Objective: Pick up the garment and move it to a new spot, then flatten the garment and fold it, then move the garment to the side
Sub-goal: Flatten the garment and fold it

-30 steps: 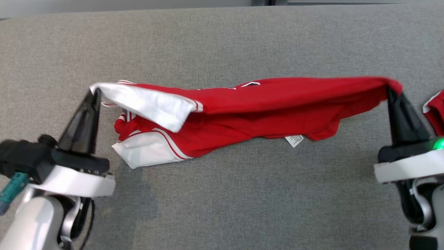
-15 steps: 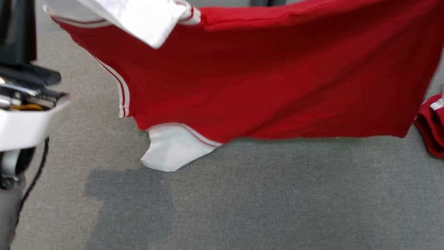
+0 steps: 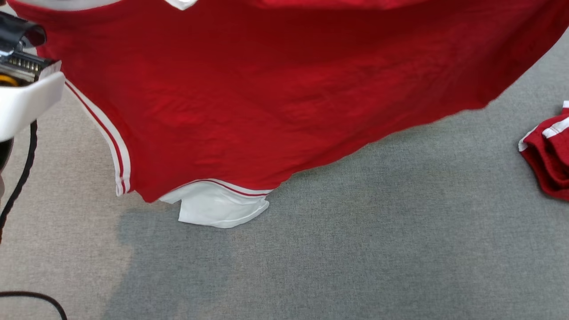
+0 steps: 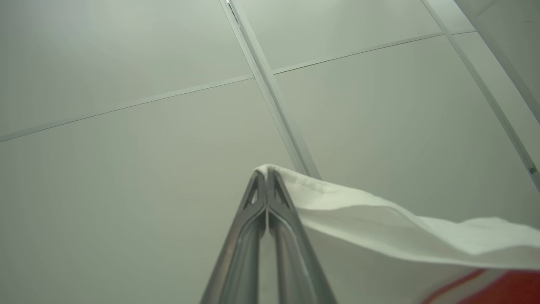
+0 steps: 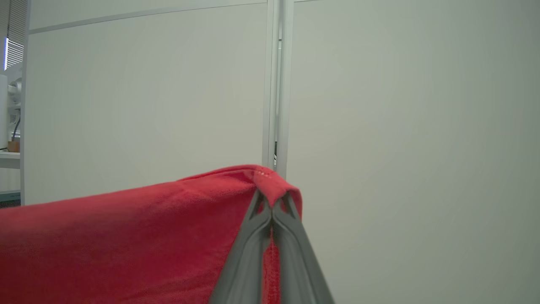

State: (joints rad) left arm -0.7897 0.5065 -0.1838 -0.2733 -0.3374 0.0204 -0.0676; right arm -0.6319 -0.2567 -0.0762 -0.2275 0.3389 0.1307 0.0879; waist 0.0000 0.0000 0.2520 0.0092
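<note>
Your left end effector (image 4: 266, 177) is closed on a white edge of the garment (image 3: 266, 89). The garment hangs spread above the grey table (image 3: 355, 249), and its lowest white part seems to touch the table. Your right end effector (image 5: 272, 197) is closed on a red corner of the garment. A red bundle (image 3: 549, 155) lies at the far right.

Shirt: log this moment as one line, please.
stage: pick up | shirt: hanging, stretched wide | left tool: shut on white edge | right tool: shut on red edge | nearby: second red garment, right

No text or labels can be read.
</note>
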